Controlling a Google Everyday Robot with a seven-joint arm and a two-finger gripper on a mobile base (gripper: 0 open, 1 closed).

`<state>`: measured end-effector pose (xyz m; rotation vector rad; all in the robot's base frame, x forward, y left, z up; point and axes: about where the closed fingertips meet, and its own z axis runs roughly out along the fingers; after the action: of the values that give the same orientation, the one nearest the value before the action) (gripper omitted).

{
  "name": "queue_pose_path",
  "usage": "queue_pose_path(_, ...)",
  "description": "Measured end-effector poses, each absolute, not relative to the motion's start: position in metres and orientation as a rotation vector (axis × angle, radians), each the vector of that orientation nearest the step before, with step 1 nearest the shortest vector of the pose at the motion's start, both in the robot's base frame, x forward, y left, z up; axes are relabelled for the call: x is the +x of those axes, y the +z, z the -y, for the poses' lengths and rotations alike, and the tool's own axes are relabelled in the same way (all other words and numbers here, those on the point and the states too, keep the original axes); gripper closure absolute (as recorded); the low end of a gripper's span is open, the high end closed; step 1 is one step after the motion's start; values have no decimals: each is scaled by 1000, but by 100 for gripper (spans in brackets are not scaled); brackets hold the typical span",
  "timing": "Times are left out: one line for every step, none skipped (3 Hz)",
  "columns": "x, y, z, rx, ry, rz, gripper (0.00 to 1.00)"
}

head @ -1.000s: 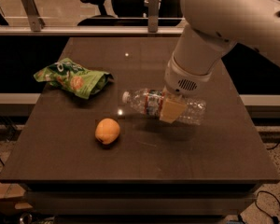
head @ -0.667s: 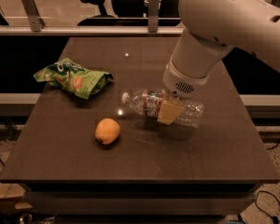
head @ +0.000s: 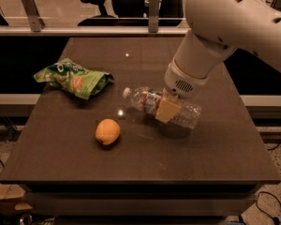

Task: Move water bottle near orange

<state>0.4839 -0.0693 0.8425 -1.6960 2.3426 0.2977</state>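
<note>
Here, hand [head: 168, 109] gripping water bottle [head: 143, 100], orange [head: 107, 131] near, snack bag [head: 75, 78] beyond

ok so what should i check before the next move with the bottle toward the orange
1. Gripper positioned over the middle of the water bottle: ok.
2. Secure hold on the bottle: cannot tell.
3. Bottle lying on its side on the table, cap pointing left: ok.
4. Orange in view, front-left of the bottle and not touching it: ok.
5. Green snack bag lying away from the line between bottle and orange: ok.
6. Bottle already close beside the orange: not ok, a gap remains.
</note>
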Motion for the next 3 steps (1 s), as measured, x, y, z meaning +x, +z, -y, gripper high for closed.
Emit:
queue_pose_path(480,844,67,-1680,360,-2334,100)
queue_pose_path(471,846,61,-1698,401,-2324,100)
queue_pose_path(469,848,56,-1716,430,-2332,83)
